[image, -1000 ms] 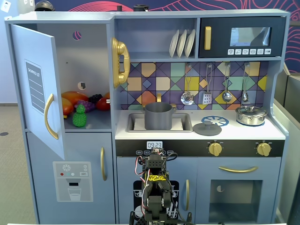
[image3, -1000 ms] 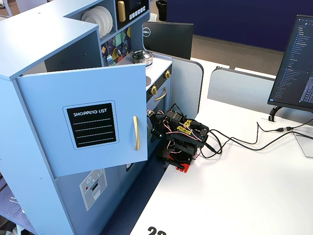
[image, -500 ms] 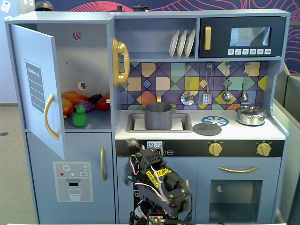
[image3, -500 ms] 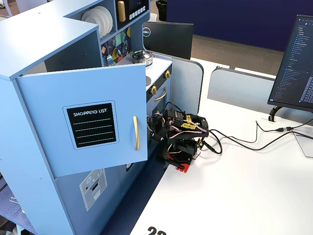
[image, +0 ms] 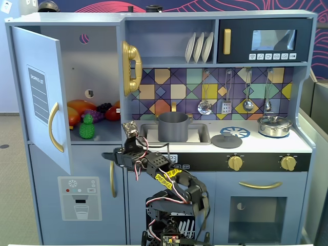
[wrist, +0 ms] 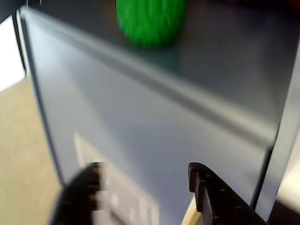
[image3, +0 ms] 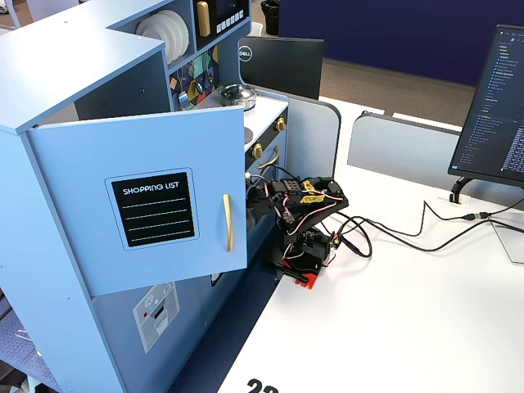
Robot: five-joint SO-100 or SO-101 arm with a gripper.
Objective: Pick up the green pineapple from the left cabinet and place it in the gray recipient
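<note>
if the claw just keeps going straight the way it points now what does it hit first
Probably the blue-gray front panel under the left cabinet's shelf. In the wrist view the open claw aims at that panel, with the green pineapple above its line. Depth is unclear.

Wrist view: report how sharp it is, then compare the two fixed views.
Wrist view: soft and smeared, the green pineapple a fuzzy blob at the top edge, the gripper fingers blurred. Fixed view facing the kitchen: sharp, evenly lit, pineapple crisp in the left cabinet. Side fixed view: sharp, bright daylight on the cabinet door.
</note>
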